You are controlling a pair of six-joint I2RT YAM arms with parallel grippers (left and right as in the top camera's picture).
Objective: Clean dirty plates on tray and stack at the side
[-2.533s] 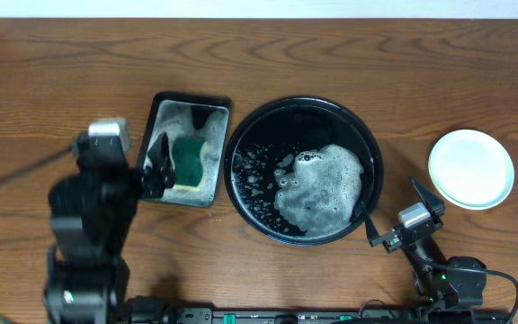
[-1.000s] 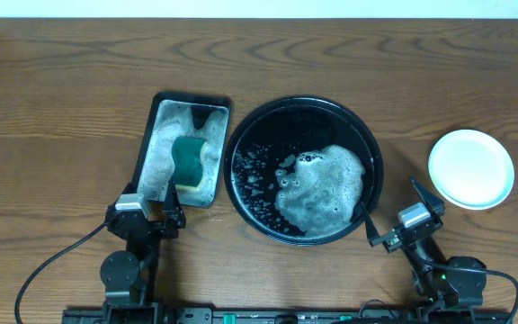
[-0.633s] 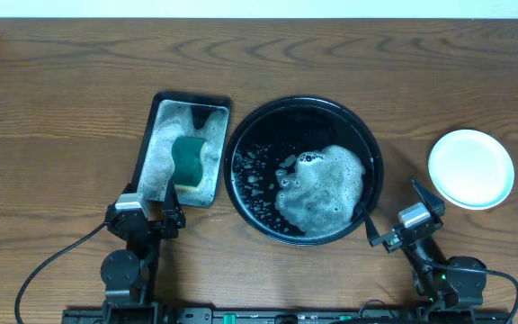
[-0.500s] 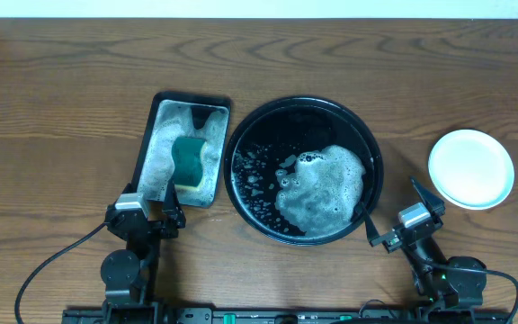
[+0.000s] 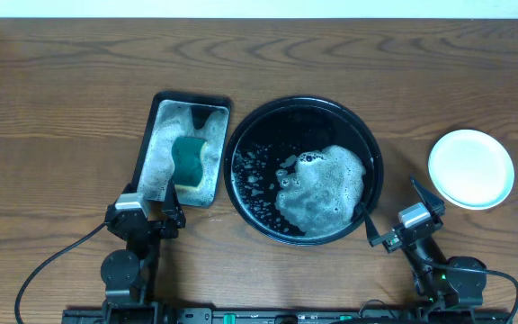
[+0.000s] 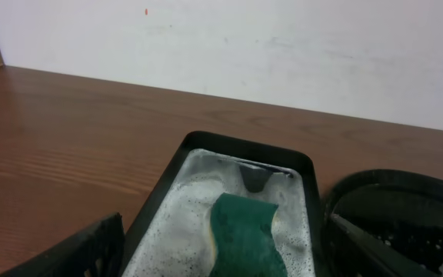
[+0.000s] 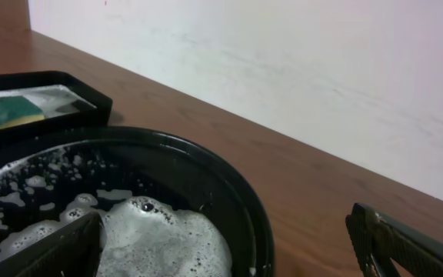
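Note:
The round black tray (image 5: 241, 144) holds only white foam (image 5: 322, 189) and no plate; it also shows in the right wrist view (image 7: 229, 192) and at the right edge of the left wrist view (image 6: 406, 185). A stack of plates (image 5: 471, 168), pale mint-blue rim with a pale top, sits on the table at the right. My left gripper (image 5: 149, 214) is open and empty at the near end of the sponge tray (image 5: 165, 101). My right gripper (image 5: 392, 214) is open and empty by the round tray's near right rim.
A green sponge (image 5: 188, 159) lies in suds in the rectangular black sponge tray, which also shows in the left wrist view (image 6: 241, 238). A white wall (image 6: 283, 54) stands beyond the table's far edge. Bare wood lies at the far left and back.
My left arm has come down to the near end of the sponge tray. For the last second nothing has moved. The right arm has stayed still.

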